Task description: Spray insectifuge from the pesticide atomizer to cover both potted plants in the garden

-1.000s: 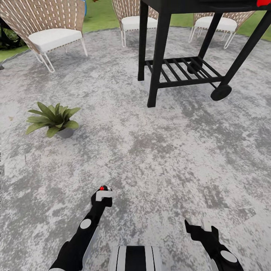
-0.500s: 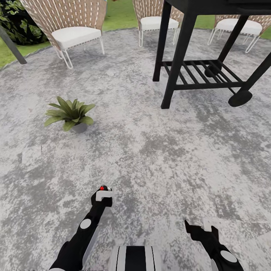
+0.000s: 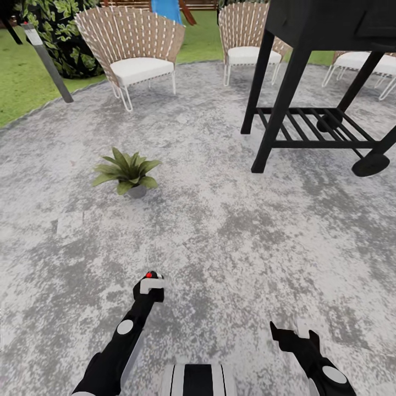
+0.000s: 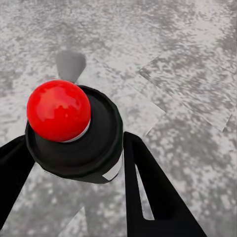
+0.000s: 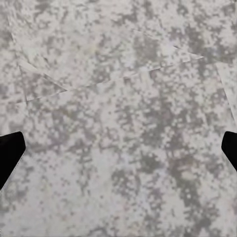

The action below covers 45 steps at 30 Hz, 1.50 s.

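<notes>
The pesticide atomizer (image 3: 149, 281) stands upright in my left gripper (image 3: 149, 287), which is shut on it low in the head view; its black top and red ball-shaped knob show. In the left wrist view the atomizer (image 4: 74, 133) sits between the two black fingers (image 4: 148, 192), red knob uppermost. One potted plant (image 3: 127, 175), a green rosette in a small grey pot, stands on the paved patio (image 3: 220, 236) well ahead and to the left of that gripper. My right gripper (image 3: 294, 335) hangs open and empty over the paving, with its fingertips (image 5: 7, 153) spread wide.
A black wheeled grill cart (image 3: 308, 82) stands ahead on the right. Wicker chairs (image 3: 135, 55) with white cushions ring the far edge. A leaning grey post (image 3: 49, 66) and the lawn (image 3: 22, 93) lie at the far left.
The whole view has swung left: plant, chairs and cart slid rightward in the picture and more lawn shows. Both arms keep the same pose, the atomizer still held.
</notes>
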### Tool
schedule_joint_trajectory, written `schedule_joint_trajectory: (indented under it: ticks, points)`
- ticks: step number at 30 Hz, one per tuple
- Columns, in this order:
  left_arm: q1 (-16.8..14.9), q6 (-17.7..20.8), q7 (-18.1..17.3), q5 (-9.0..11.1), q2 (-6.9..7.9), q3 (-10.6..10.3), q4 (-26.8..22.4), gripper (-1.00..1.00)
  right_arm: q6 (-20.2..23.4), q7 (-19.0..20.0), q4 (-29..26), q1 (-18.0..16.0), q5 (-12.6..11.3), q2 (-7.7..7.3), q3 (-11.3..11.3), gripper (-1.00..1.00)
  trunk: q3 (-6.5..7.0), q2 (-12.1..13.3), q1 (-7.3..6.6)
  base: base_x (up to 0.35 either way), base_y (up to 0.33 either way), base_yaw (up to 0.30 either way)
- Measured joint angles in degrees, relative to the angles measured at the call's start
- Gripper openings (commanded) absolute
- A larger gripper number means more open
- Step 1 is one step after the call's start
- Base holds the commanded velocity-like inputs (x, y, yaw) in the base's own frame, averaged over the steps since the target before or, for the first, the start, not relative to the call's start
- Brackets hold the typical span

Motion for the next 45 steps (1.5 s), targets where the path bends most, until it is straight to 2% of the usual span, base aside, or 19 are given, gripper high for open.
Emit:
schedule_joint_trajectory:
  ticks: [35, 45]
  points:
    - [0.00, -0.01, 0.00, 0.00, -0.04, -0.09, -0.05, -1.00, 0.00, 0.00, 0.52, 0.02, 0.01, 0.00, 0.09, 1.00, 7.76, 0.47, -0.90, 0.000, 0.000, 0.003]
    - [0.01, 0.00, 0.00, 0.00, -0.02, -0.08, -0.08, -1.00, 0.00, 0.00, 0.53, 0.00, -0.09, -0.11, 0.06, 1.00, 9.98, 0.60, -1.16, 0.000, 0.000, 0.187]
